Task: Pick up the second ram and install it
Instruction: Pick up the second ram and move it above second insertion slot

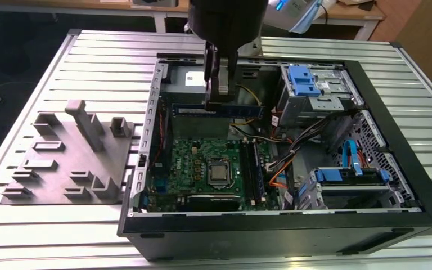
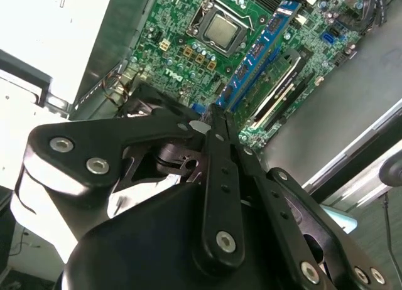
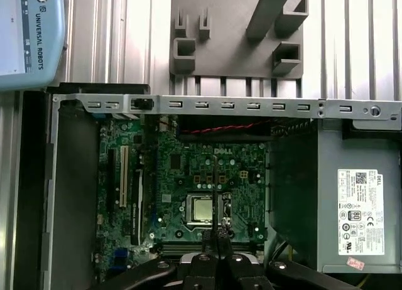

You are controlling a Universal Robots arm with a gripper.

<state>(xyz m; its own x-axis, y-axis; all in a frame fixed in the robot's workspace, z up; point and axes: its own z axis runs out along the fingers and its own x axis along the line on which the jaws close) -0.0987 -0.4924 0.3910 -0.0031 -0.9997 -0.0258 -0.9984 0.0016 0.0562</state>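
A: Gripper state?
B: The gripper (image 1: 218, 104) has its fingers pressed together on the second ram (image 1: 217, 111), pinching it around mid-length. The stick lies level, long edge down.

A: Where is it relative to the computer case (image 1: 276, 226)?
B: Over the open case, within its outline and raised above the parts inside. It isn't in a slot, and I see no contact with anything in the case.

A: Wrist views?
B: In the first wrist view the second ram (image 3: 215, 189) is edge-on, a thin dark line running out from the gripper (image 3: 217, 240) across the motherboard (image 3: 188, 158) inside the case (image 3: 251, 105). The line passes the CPU socket (image 3: 201, 209). In the second wrist view the gripper (image 2: 210, 117) has its fingertips drawn to a point over the motherboard (image 2: 188, 58). I can't make out the stick there.

A: Anything already seated in the case?
B: Yes, a blue stick (image 1: 256, 169) stands in a slot beside the CPU socket (image 1: 217, 171). The second wrist view shows it too (image 2: 257, 48).

A: Outside the case?
B: A grey holder tray (image 1: 66, 169) sits just beside the case wall on the slatted table (image 1: 88, 50). The first wrist view shows the tray (image 3: 239, 32) close to the case rim.
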